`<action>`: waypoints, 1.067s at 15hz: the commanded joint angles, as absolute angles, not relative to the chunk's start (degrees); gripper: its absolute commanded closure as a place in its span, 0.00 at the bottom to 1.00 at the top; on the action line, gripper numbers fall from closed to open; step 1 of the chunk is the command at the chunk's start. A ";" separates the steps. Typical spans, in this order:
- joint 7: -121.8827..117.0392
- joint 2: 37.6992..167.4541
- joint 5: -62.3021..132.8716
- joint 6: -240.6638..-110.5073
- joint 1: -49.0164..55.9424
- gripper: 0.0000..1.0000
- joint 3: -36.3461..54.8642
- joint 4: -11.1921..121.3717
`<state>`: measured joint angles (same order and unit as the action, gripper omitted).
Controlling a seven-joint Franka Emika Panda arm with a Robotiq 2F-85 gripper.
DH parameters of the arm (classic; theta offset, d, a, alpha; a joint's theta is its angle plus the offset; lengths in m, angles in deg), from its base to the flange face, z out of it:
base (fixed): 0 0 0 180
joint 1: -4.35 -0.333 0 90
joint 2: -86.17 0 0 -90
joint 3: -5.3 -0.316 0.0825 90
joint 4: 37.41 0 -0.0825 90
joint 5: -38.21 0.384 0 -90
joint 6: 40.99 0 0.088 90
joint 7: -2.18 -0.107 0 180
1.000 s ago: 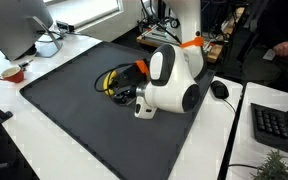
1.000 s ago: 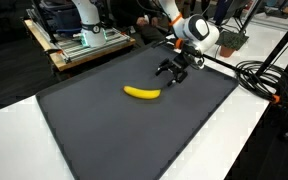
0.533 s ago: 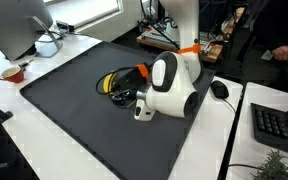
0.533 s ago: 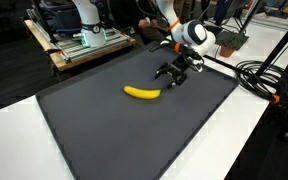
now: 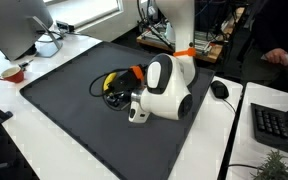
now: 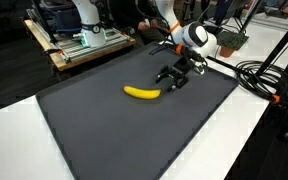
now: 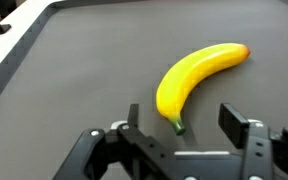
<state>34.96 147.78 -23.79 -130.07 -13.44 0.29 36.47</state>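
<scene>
so, reading an exterior view left to right, the banana (image 6: 141,93) lies flat on the dark mat (image 6: 94,135), and your gripper (image 6: 170,77) hangs low just beside its right-hand end. the fingers are spread apart and empty: nothing is gripped and nothing is lifted. as i judge it, the approach is mostly made, while closing on the fruit and raising it are not yet done. the wrist view gives you what the outside cameras cannot: the left finger (image 7: 132,120), then the banana's stem tip in the gap, then the right finger (image 7: 234,122), with the body of the fruit curving away up and to the right. in an exterior view the black gripper and camera body hides the fingers and leaves only a scrap of yellow. that view does show a small red cup (image 5: 13,73) far left and a mouse (image 5: 219,89) off the mat to the right.
</scene>
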 commanded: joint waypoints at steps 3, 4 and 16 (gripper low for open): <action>41.85 149.18 -24.82 -132.51 -11.76 0.27 -0.27 33.60; 42.60 149.51 -24.66 -132.70 -11.66 0.26 -0.12 33.14; 45.79 152.33 -22.52 -132.81 -11.17 0.71 -0.39 30.23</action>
<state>43.53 150.59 -23.58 -133.22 -11.58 0.01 33.25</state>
